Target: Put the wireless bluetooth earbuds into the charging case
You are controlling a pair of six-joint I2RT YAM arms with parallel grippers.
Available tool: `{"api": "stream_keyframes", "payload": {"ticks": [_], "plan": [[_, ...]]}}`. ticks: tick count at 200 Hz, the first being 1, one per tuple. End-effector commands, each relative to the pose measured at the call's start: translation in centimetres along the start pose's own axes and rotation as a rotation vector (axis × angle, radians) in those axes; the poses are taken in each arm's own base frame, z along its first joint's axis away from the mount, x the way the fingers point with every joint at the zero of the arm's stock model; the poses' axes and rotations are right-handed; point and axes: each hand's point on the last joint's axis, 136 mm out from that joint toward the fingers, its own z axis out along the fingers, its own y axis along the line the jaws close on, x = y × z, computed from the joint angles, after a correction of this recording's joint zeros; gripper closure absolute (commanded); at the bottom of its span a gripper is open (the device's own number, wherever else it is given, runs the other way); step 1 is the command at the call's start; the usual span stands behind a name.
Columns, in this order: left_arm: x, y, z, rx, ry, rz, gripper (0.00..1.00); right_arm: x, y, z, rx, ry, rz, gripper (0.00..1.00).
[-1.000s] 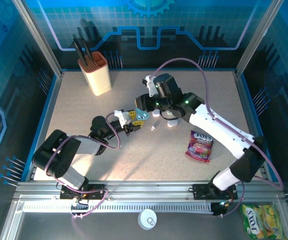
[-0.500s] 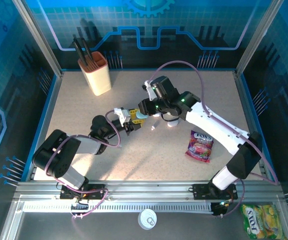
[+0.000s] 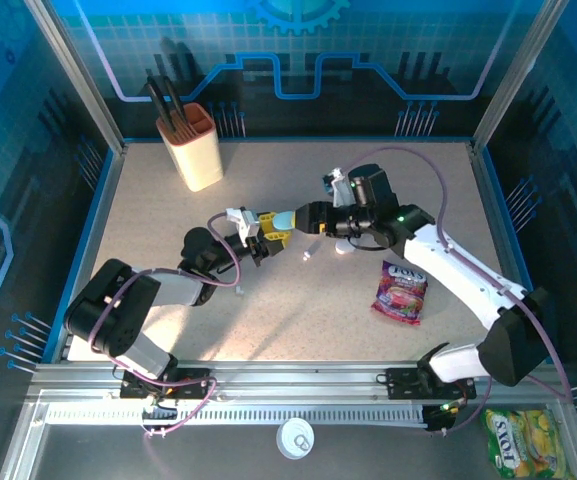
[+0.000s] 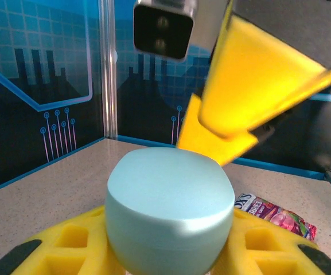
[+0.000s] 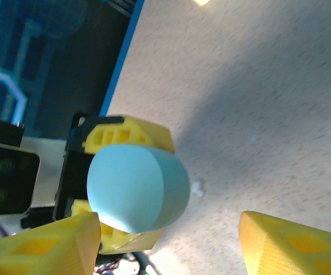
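The charging case is a light-blue rounded pebble with its lid down, held off the table between the yellow fingers of my left gripper. In the left wrist view the case sits between those fingers. My right gripper hangs just right of the case, open, touching nothing. The right wrist view has the case ahead of my right gripper, near its left finger. One tiny white earbud lies on the table below the case, also seen as the earbud.
A small white round object lies under the right arm. A candy packet lies to the right. A cream cup holding dark utensils stands at the back left. Another packet and a white disc sit beyond the table's near edge.
My right gripper has opened and drawn back to the right, away from the case. The left gripper still holds the case, shifted slightly up and left.
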Motion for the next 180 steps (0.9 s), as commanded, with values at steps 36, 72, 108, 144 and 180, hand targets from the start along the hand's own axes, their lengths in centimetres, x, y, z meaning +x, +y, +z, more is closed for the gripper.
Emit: {"api": "stream_keyframes", "payload": {"ticks": [36,72,108,144,180], "plan": [[-3.1,-1.3,0.2,0.057,-0.07,0.021,0.66,0.1,3.4,1.2,-0.285,0.055,0.092,0.41],[-2.6,-2.1,-0.1,0.089,-0.056,0.017,0.65,-0.3,2.8,1.4,-0.29,0.04,0.12,0.52],[-2.3,-2.5,-0.3,0.105,-0.047,0.02,0.65,-0.3,2.2,1.5,-0.283,0.031,0.126,0.62],[-2.1,-2.6,-0.3,0.109,-0.043,0.029,0.65,-0.1,1.6,1.4,-0.269,0.021,0.121,0.84],[-1.9,-2.7,-0.4,0.114,-0.04,0.04,0.61,-0.1,1.4,1.1,-0.252,0.003,0.098,0.89]]}}
